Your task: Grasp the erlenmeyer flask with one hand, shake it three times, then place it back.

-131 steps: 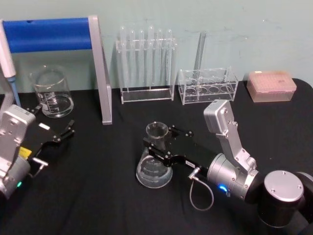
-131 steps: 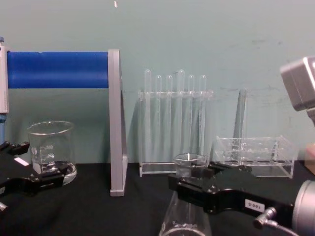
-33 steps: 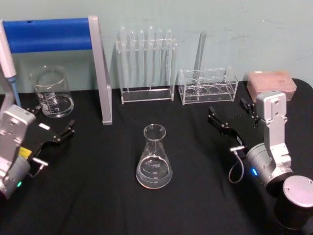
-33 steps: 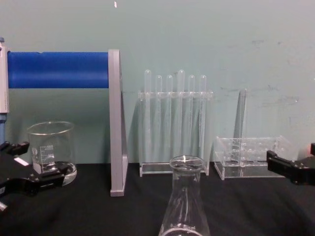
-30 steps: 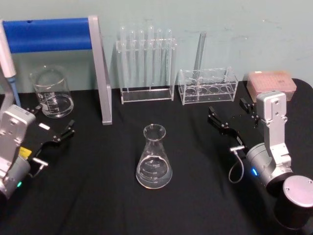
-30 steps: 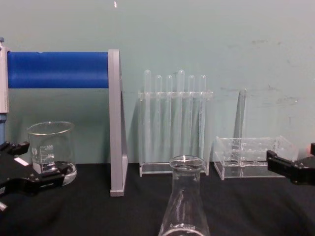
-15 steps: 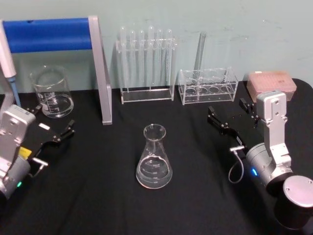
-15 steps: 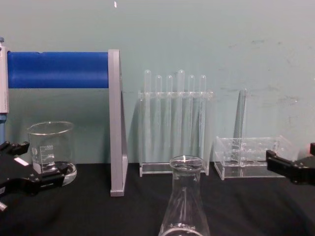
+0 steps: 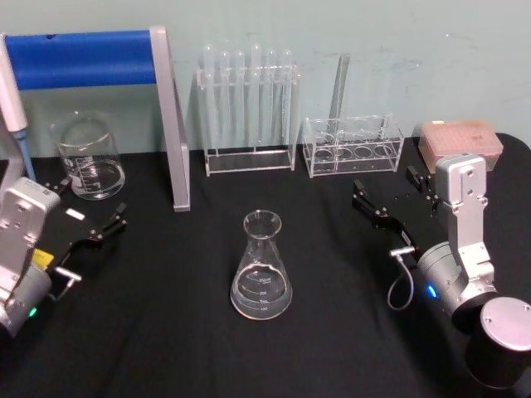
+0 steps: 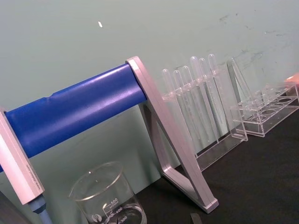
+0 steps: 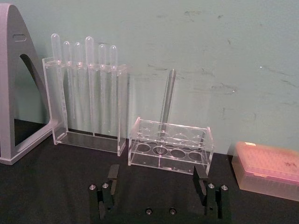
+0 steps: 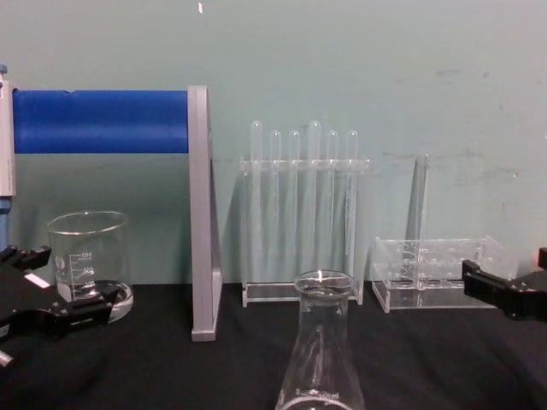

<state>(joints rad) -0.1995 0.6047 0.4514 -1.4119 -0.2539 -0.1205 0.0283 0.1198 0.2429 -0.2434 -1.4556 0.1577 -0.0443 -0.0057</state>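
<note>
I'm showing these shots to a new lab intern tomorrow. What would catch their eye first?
Probably the erlenmeyer flask, standing upright and alone in the middle of the black table, with nothing gripping it. Next, the bright blue bar at the back left, above a glass beaker. The right gripper sits open, well to the flask's right.

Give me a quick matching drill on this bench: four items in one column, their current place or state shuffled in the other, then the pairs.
Items:
1. erlenmeyer flask
2. beaker
3. right claw
4. pink box

Places or states:
A. far right, by the wall
B. open, holding nothing, right of the flask
C. upright and free at mid-table
D. far left, beside the left claw

Pairs: 1-C, 2-D, 3-B, 4-A
</note>
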